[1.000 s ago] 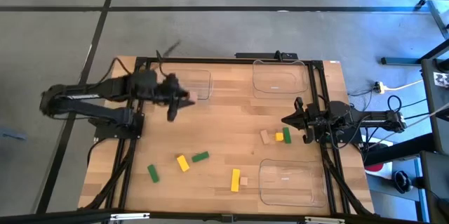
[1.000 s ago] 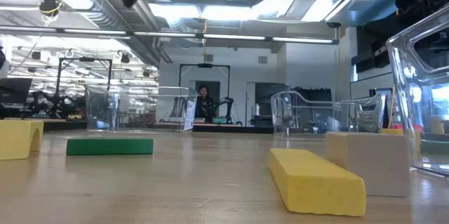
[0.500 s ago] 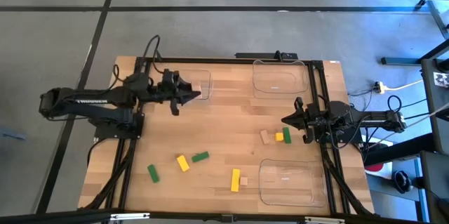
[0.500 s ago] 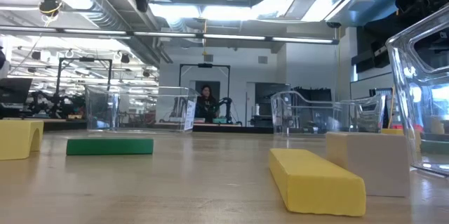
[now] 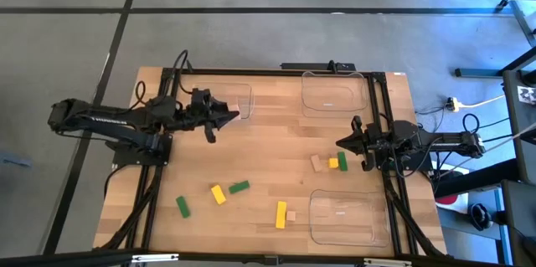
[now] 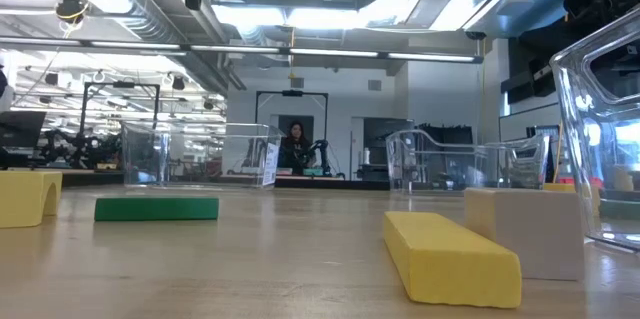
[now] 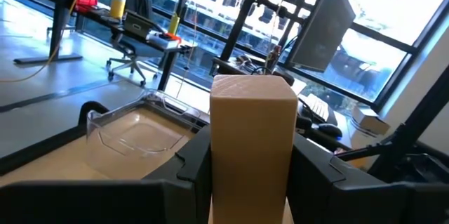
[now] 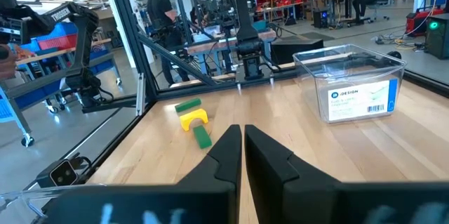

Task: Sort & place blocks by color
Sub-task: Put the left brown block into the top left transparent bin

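Left gripper (image 7: 252, 175): raised above the table, clamped on a tan block (image 7: 254, 133) that stands upright between its fingers (image 7: 189, 164)
Clear tray (image 5: 239, 100): just beyond the left gripper's tip in the high view, at the table's far edge
Right gripper (image 5: 342, 143): raised over the table's right side, fingers pressed together, holding nothing
Cluster by the right gripper: an oblong tan block (image 5: 316, 163), a small yellow block (image 5: 333, 163) and a green block (image 5: 343, 161) sit close together just beside its tip
Other trays: one clear tray (image 5: 333, 93) on the far side of the right gripper, another (image 5: 341, 214) on its near side
Loose blocks: well apart from both grippers near the front edge lie a green bar (image 5: 182, 207), a yellow bar (image 5: 219, 194), a second green bar (image 5: 239, 187), and a long yellow bar (image 5: 280, 214) touching a tan piece (image 5: 291, 215)
Table (image 5: 268, 133): bare wood between the two grippers
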`<state>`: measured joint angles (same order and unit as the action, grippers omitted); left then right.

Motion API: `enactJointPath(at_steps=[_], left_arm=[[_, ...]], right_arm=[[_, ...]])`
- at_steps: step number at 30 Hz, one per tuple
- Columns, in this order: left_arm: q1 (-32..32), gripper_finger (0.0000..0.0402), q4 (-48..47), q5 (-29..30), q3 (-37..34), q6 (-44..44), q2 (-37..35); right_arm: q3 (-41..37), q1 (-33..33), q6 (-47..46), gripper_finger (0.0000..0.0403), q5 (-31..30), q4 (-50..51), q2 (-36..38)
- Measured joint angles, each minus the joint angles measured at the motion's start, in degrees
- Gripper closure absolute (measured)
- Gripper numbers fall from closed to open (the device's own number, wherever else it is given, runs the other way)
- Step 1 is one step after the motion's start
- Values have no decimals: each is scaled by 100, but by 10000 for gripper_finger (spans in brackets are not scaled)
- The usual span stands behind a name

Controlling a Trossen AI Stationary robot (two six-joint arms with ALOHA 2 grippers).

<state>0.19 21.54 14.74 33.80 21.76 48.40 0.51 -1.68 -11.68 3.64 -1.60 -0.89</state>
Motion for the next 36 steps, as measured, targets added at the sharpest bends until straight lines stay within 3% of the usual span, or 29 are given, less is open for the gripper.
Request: enactJointPath(at_steps=[9,15,21,26,36], left_arm=[[363,282,-377,75,225,-93,18],[1686,282,-3108,-496,1568,-312,543],[2852,282,-5288,-1020,2769,-528,1719],[3198,282,-6248,-975,2943,359,2572],[2946,282,-6372,75,2951,2524,3607]], right_arm=[[-2,0,0,379,0,0,2],[-1,0,0,379,2,1,0],[-1,0,0,379,0,1,1],[-1,-1,0,379,1,0,1],[-2,0,0,379,1,0,1]])
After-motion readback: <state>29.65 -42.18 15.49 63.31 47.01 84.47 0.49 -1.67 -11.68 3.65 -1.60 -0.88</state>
